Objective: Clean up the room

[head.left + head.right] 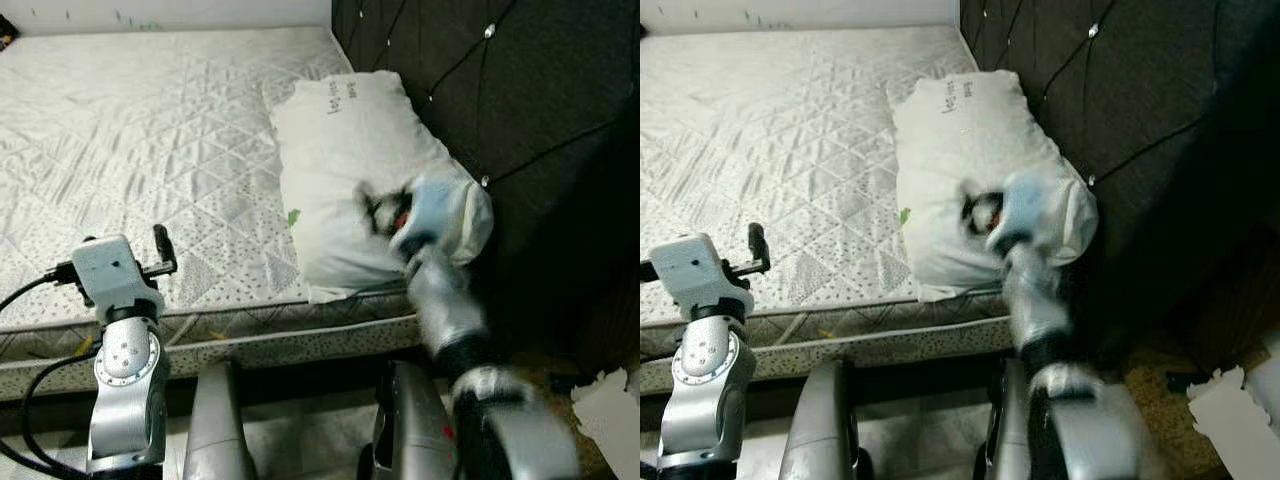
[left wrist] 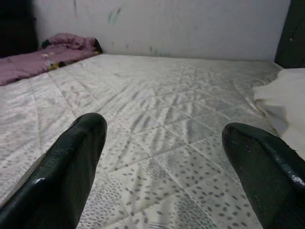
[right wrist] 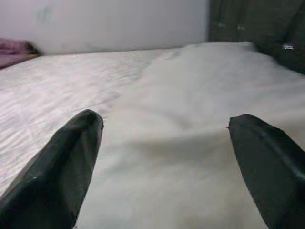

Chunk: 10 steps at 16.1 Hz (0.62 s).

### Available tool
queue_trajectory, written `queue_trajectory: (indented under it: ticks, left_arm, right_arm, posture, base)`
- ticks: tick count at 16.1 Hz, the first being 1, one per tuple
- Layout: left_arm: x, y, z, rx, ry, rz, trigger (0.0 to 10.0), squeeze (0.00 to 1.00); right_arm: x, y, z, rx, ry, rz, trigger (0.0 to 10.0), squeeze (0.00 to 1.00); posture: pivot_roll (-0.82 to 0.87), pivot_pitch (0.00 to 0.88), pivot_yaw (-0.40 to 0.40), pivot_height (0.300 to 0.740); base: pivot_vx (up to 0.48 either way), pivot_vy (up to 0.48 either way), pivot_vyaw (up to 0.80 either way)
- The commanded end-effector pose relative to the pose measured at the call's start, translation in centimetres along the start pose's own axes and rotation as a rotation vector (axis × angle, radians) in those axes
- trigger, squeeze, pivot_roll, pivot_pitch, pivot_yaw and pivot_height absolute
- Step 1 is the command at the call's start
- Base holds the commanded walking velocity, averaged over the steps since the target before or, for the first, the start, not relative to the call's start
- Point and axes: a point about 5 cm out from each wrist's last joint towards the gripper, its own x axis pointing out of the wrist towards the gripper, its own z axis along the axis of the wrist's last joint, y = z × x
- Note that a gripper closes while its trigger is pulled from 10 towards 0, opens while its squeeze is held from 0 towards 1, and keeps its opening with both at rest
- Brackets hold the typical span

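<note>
The pillow (image 1: 355,180) lies on the bed (image 1: 150,140) at its right side, against the dark padded headboard (image 1: 500,90). The right tool (image 3: 164,157) hovers over the near end of the pillow, its two black fingers (image 3: 62,167) spread wide with nothing between them; in the head views this arm is blurred. The left tool (image 2: 167,167) is held up over the near edge of the bare quilted mattress, fingers (image 2: 66,167) also wide apart and holding nothing. A purple blanket (image 2: 43,55) is bunched at the far corner of the bed by the white wall (image 2: 190,24). Torn paper (image 1: 605,405) lies on the floor at the right.
</note>
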Motion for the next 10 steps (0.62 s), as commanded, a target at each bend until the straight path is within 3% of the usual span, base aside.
queue_trajectory:
  ticks: [1,3,5,7,10]
  left_arm:
    - [-0.2,0.3,-0.2,0.031,-0.005,0.012,10.0,0.0]
    - [-1.0,0.5,-0.6,0.053,-0.001,0.001,10.0,0.0]
    - [-1.9,0.8,-1.1,0.06,0.014,0.008,10.0,0.0]
    - [-2.5,0.4,-1.2,0.064,0.011,-0.006,10.0,0.0]
    - [-2.8,-0.2,-1.1,0.05,0.003,-0.027,10.0,0.0]
  right_arm:
    - [-0.5,0.6,1.1,-0.059,-0.066,0.076,10.0,1.0]
    - [-3.5,0.5,-0.1,-0.139,-0.06,0.134,10.0,1.0]
    - [-5.6,-0.4,-0.8,-0.152,-0.016,0.107,10.0,1.0]
    - [-6.1,-0.8,-0.5,-0.16,0.002,0.081,10.0,1.0]
    - [-5.2,0.8,0.2,-0.116,-0.022,0.091,10.0,1.0]
  posture:
    - [0.01,0.0,-0.019,0.532]
    - [0.01,0.0,-0.027,0.532]
    - [0.0,0.0,-0.027,0.532]
    - [-0.01,0.0,-0.018,0.532]
    - [-0.02,0.0,0.003,0.532]
  base:
    - [0.0,0.0,0.0]
    - [0.0,0.0,0.0]
    - [0.0,0.0,0.0]
    - [0.0,0.0,0.0]
    - [0.0,0.0,0.0]
